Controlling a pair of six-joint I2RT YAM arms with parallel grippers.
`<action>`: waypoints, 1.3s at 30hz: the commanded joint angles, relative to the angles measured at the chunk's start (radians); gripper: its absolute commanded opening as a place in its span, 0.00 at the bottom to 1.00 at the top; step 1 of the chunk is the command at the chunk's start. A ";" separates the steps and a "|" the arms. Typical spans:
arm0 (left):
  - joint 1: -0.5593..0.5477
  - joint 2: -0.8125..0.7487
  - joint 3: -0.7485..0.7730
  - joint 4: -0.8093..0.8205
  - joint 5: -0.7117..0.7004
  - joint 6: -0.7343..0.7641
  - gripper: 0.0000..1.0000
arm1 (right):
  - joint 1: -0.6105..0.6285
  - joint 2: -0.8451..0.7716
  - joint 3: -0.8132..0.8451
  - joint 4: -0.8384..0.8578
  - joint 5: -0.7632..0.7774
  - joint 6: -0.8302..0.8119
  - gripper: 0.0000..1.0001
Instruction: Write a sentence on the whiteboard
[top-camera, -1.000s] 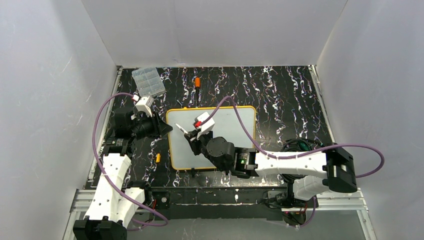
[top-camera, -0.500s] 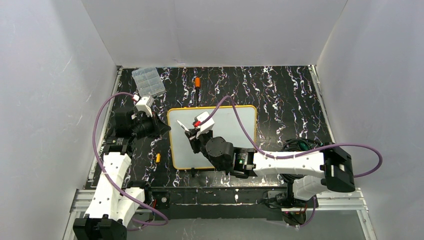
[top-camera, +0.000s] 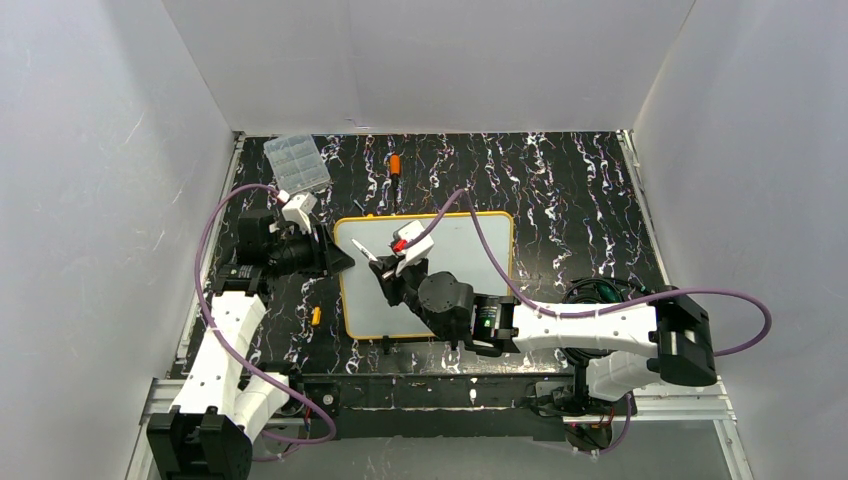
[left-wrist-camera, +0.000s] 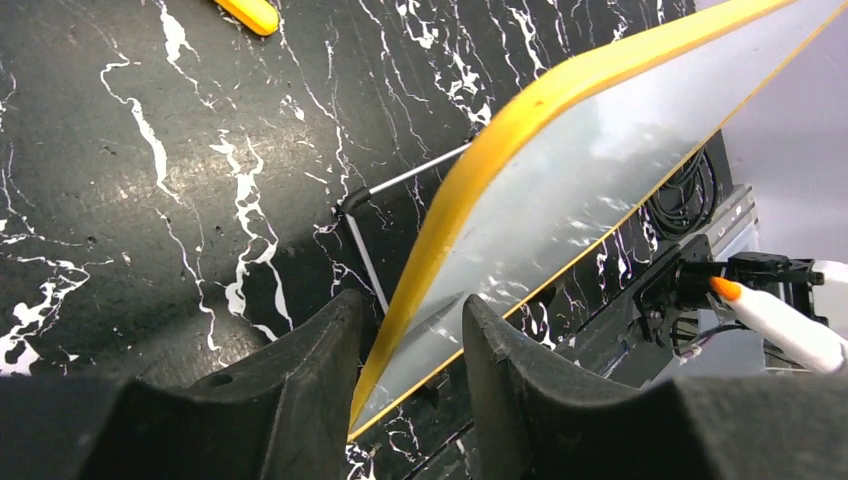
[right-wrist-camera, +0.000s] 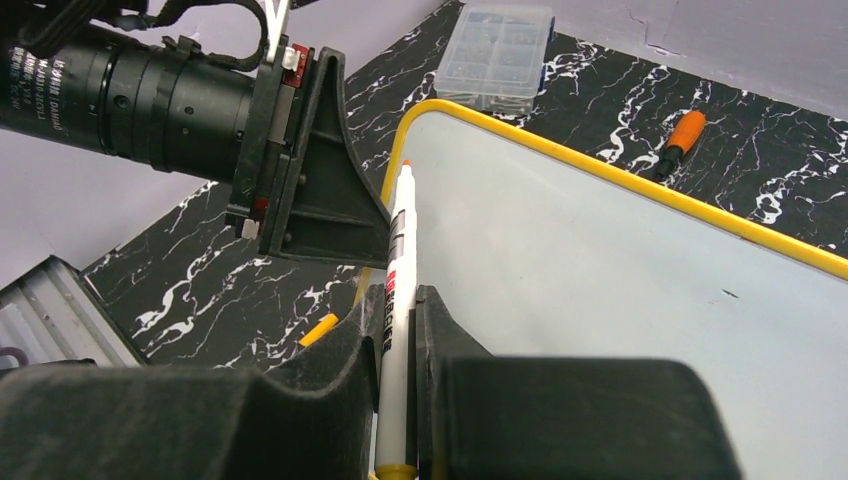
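Note:
The whiteboard (top-camera: 455, 270) lies mid-table, white with a yellow rim; no sentence shows on its face (right-wrist-camera: 600, 260). My left gripper (top-camera: 340, 262) is at the board's left edge. In the left wrist view its jaws (left-wrist-camera: 410, 298) stand open astride the yellow rim (left-wrist-camera: 520, 120), with a gap on the right finger's side. My right gripper (top-camera: 388, 272) hovers over the board's left part, shut on a white marker (right-wrist-camera: 400, 230). The marker's orange tip points at the board's far-left corner, close to the left gripper. The marker (left-wrist-camera: 780, 320) also shows in the left wrist view.
A clear compartment box (top-camera: 297, 163) sits at the far left. An orange-handled screwdriver (top-camera: 395, 165) lies behind the board. A small yellow cap (top-camera: 316, 316) rests left of the board. Black cables (top-camera: 600, 290) coil at the right. White walls enclose the table.
The left arm has barely moved, and its jaws have loosened around the board's rim. The right arm with the marker has barely moved.

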 joint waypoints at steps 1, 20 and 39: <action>0.009 -0.009 0.020 0.005 0.057 0.014 0.37 | 0.005 -0.018 0.012 0.018 0.045 0.009 0.01; 0.010 -0.032 0.012 -0.066 -0.069 0.056 0.05 | 0.005 0.035 0.052 -0.009 0.053 0.003 0.01; 0.008 -0.111 -0.024 -0.076 -0.045 0.071 0.00 | 0.005 -0.014 0.016 -0.014 0.090 0.013 0.01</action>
